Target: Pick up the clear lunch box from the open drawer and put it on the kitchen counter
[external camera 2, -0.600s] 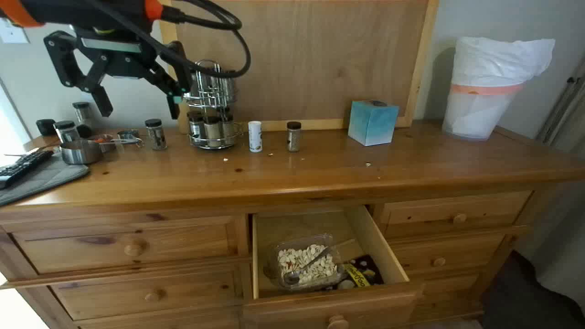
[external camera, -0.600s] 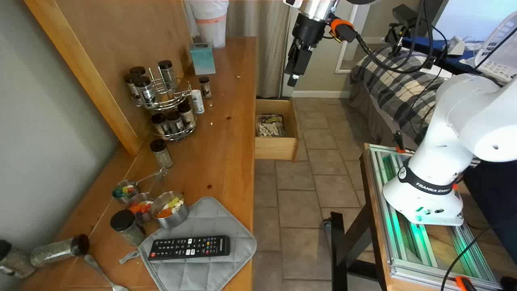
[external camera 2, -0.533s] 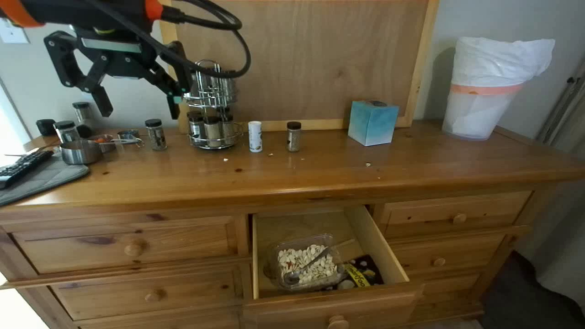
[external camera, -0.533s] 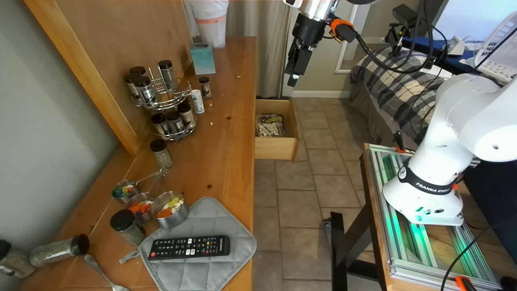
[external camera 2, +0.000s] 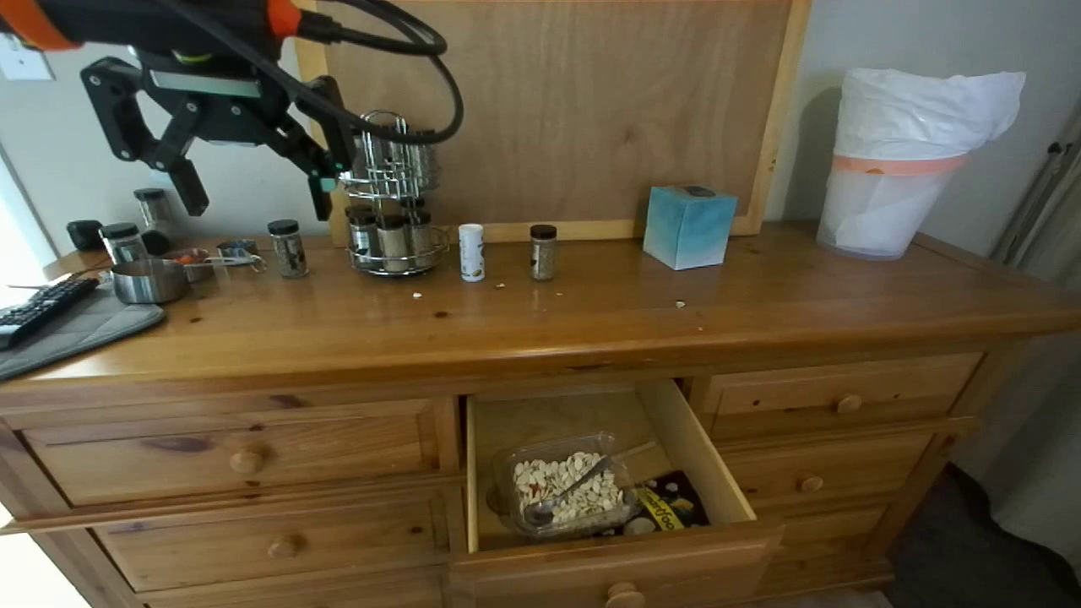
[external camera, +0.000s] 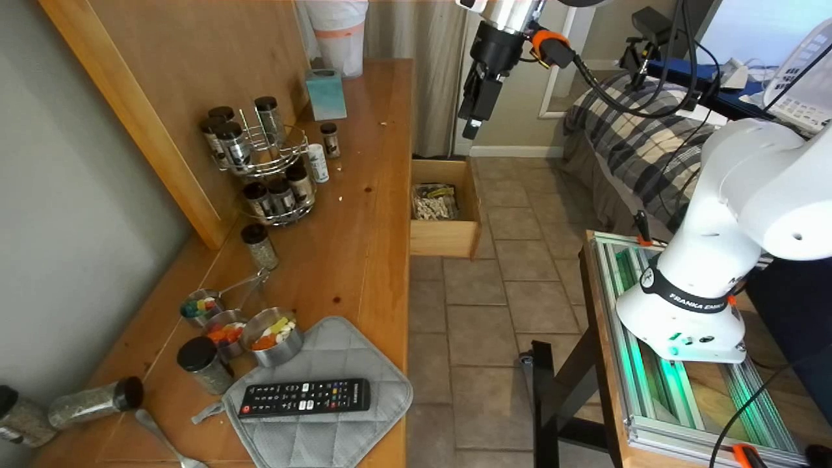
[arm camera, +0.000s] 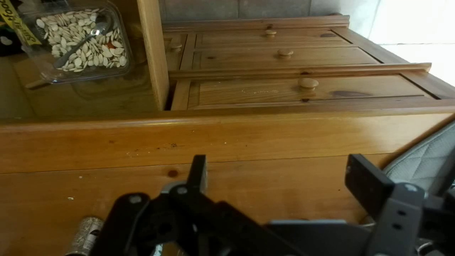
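Observation:
The clear lunch box holds pale seeds and a spoon. It sits in the open drawer and shows small in an exterior view and at the upper left of the wrist view. The open drawer also shows in the wrist view and in an exterior view. The kitchen counter spans above the drawer and fills the lower wrist view. My gripper is open and empty, above counter height, apart from the box. Its spread fingers show in the wrist view.
A black-and-yellow package lies beside the box in the drawer. On the counter stand a spice rack, loose jars, a tissue box, a lined bin, measuring cups and a remote on a grey mat.

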Motion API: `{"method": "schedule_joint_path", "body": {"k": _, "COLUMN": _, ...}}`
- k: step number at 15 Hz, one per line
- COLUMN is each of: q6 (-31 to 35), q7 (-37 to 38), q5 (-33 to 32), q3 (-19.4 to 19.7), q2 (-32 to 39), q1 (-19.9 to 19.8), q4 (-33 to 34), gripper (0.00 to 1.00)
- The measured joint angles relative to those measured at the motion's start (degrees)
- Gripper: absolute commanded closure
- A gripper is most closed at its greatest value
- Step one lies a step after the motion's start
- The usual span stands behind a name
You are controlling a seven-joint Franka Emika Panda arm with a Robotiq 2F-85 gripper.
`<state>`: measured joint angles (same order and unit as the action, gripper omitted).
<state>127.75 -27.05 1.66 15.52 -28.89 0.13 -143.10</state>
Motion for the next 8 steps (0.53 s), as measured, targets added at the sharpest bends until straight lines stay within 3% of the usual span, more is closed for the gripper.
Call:
{"method": "schedule_joint_path", "body": {"k": 4, "q6": 0.0, "q7": 0.0, "q5": 0.2, "q3": 0.5, "q2": 0.6, "q1": -0.7, "q4": 0.1, "gripper": 0.0}}
{"method": "schedule_joint_path", "body": {"k": 8, "q6": 1.0, "q7": -1.7, "q5": 0.9, "q3": 4.1, "q2": 4.7, "q1": -1.3, "q4": 0.9, "gripper": 0.0}}
